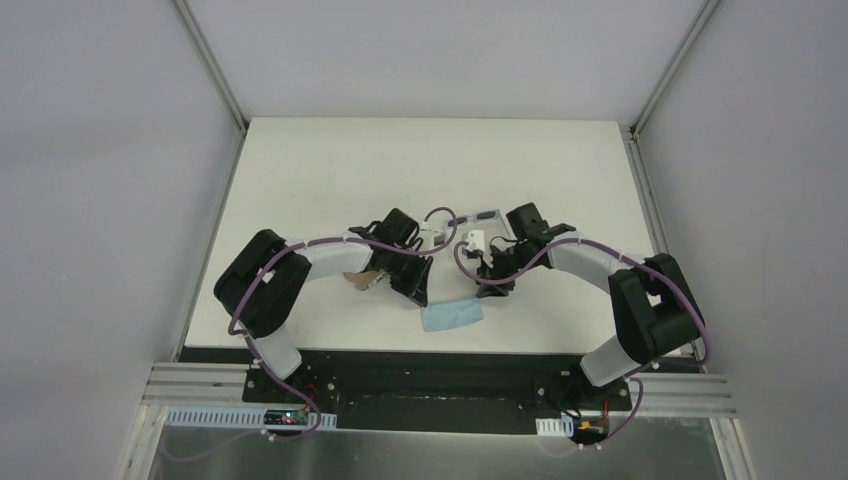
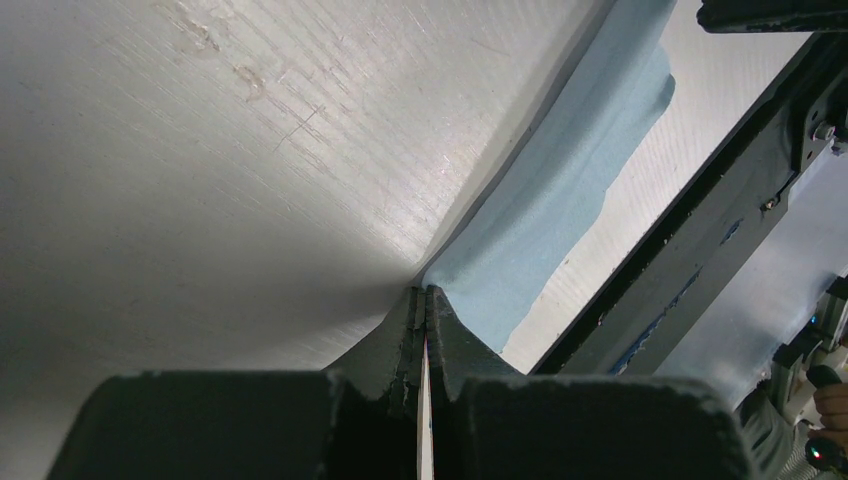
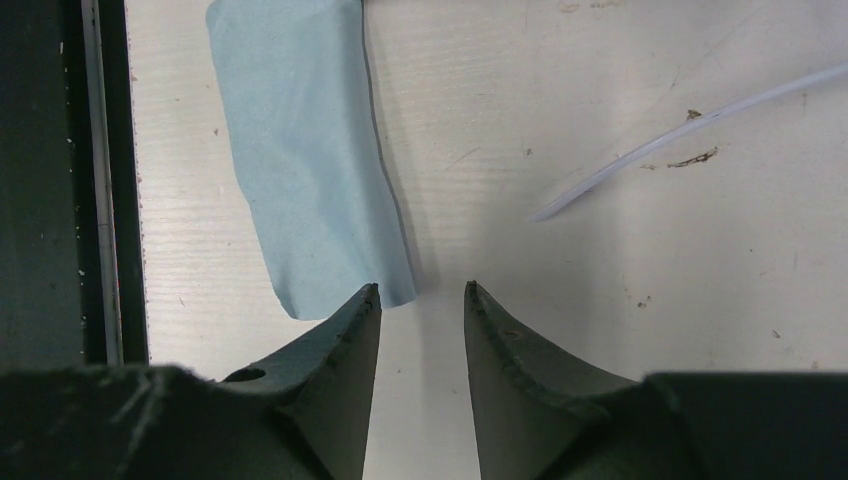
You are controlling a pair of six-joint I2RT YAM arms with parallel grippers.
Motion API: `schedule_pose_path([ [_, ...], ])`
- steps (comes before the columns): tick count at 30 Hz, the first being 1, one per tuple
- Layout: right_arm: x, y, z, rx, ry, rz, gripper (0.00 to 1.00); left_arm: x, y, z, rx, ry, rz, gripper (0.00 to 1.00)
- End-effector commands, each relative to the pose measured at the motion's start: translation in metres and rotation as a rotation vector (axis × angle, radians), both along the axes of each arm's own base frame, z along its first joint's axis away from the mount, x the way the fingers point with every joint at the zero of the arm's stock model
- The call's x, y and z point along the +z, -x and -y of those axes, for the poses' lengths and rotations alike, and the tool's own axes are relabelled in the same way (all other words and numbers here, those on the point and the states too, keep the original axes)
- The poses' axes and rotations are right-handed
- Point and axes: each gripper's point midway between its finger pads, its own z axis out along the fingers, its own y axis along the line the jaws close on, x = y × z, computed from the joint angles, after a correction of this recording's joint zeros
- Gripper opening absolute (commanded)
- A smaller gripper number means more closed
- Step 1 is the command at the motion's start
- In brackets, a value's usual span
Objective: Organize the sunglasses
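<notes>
Bright, even overhead light, soft shadows — left wrist view darkens toward its foreground.

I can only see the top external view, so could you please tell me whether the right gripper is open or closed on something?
Observer: The right gripper is open and holds nothing. Only bare table and a corner of the blue cloth show between its fingers.
Operator: Thank you. And could you tell me how the left gripper stands?
Observer: The left gripper is shut. The blue cloth runs right up to its fingertips, though I cannot tell whether it is pinched.
</notes>
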Motion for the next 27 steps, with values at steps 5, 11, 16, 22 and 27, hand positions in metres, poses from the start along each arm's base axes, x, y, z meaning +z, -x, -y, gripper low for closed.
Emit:
schedule_pose_path([
  [5, 0.012, -0.01, -0.012, 0.011, -0.037, 0.037, 0.39, -0.01, -0.005, -0.005, -0.005, -0.043, 0.02, 0.0],
  [11, 0.006, -0.007, -0.013, 0.022, -0.01, 0.035, 0.39, -0.006, -0.006, -0.008, 0.01, -0.047, 0.035, 0.0],
  [16, -0.001, -0.008, -0.014, 0.014, 0.015, 0.034, 0.39, -0.004, -0.006, -0.008, 0.01, -0.043, 0.037, 0.0],
  [22, -0.001, -0.012, -0.017, -0.006, 0.012, 0.029, 0.38, -0.003, -0.004, -0.008, 0.01, -0.044, 0.028, 0.0],
  [27, 0.001, -0.009, -0.021, 0.002, -0.005, -0.015, 0.38, -0.003, -0.004, -0.008, 0.01, -0.043, 0.029, 0.0],
])
